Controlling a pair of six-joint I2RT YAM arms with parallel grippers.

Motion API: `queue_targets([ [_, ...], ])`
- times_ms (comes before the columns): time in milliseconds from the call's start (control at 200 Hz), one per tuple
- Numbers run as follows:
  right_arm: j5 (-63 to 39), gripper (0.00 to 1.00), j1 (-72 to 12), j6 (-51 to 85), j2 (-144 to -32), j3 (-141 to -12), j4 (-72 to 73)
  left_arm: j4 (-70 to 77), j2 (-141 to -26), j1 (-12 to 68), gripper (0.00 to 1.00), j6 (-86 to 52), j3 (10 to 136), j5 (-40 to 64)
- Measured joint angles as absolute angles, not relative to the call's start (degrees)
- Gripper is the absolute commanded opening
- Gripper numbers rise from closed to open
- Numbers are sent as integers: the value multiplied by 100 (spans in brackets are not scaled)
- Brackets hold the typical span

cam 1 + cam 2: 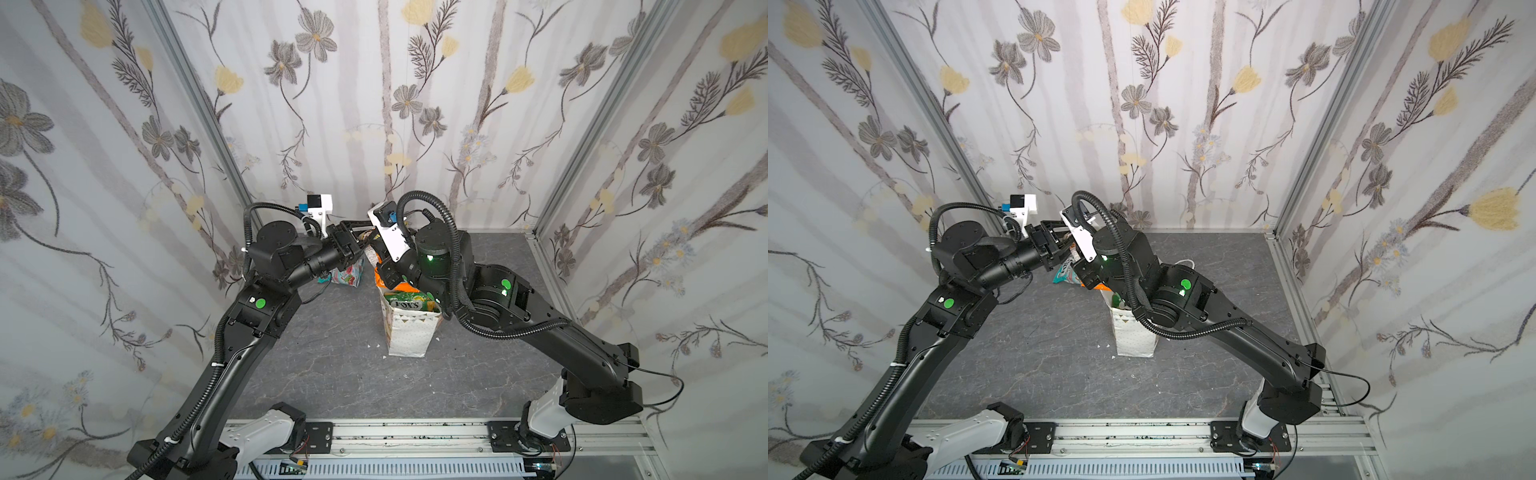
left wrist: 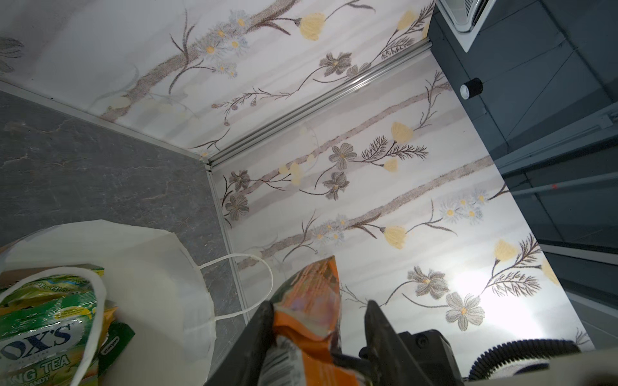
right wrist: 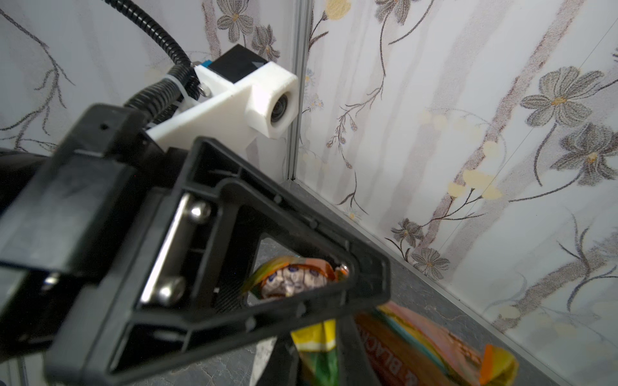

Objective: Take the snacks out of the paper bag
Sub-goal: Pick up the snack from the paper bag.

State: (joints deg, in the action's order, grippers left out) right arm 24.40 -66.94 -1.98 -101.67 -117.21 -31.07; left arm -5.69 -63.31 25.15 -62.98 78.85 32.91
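Table (image 1: pixel 332 374), grey marble pattern, carries the white dotted paper bag (image 1: pixel 409 332) upright at centre, with a green FOX'S packet (image 1: pixel 405 300) at its mouth. The right arm (image 1: pixel 519 316) overhangs the rim. A teal-pink bag (image 1: pixel 347 275) lies beyond. Above the far rim, the right gripper (image 3: pixel 314 344) pinches a crumpled orange pouch (image 2: pixel 311 300). The left gripper (image 2: pixel 317 304) straddles it; whether it clamps cannot be told.

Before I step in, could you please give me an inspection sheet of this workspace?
Surface: grey marbled tabletop.
Job's things: paper bag upright, green FOX'S packet inside; teal-pink packet on the tabletop; orange packet held aloft.
Clutter: tiny white flecks beside the bag.
Grippers: right pincer shut on the orange packet; left pincer straddles it, gap at one finger.
Cables: corrugated conduit loops over both arms.
Surroundings: floral walls, aluminium rail.
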Motion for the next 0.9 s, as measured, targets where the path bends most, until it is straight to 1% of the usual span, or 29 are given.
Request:
queue_targets([
  [65,2438,6,-6687,-196,-10165,-11721,-3107,-467,-6324,2508,21,-6355,7850,3286],
  [135,2434,13,-6678,-196,-10156,-11725,-3105,-412,-6324,2508,15,-6366,7835,3275],
  [235,2436,15,-6678,-196,-10156,-11730,-3109,-384,-6322,2504,7,-6364,7828,3253],
  [305,2434,20,-6676,-193,-10151,-11732,-3111,-366,-6311,2502,0,-6361,7824,3229],
  [375,2377,29,-6674,-180,-10136,-11732,-3109,-346,-6289,2502,0,-6313,7817,3212],
  [500,2209,41,-6674,-91,-10075,-11732,-3109,-220,-6219,2493,0,-6123,7797,3210],
  [550,2134,44,-6674,-51,-10053,-11732,-3100,-189,-6180,2488,0,-5990,7797,3210],
  [650,1992,47,-6674,-21,-10014,-11730,-3098,-191,-6125,2443,0,-5828,7797,3208],
  [729,1835,51,-6676,45,-9972,-11730,-3055,-200,-6112,2405,0,-5704,7797,3190],
  [824,1774,58,-6678,58,-9922,-11730,-2998,-233,-6112,2344,0,-5690,7797,3192],
  [899,1721,68,-6678,106,-9865,-11727,-2982,-263,-6114,2300,0,-5627,7813,3194],
])
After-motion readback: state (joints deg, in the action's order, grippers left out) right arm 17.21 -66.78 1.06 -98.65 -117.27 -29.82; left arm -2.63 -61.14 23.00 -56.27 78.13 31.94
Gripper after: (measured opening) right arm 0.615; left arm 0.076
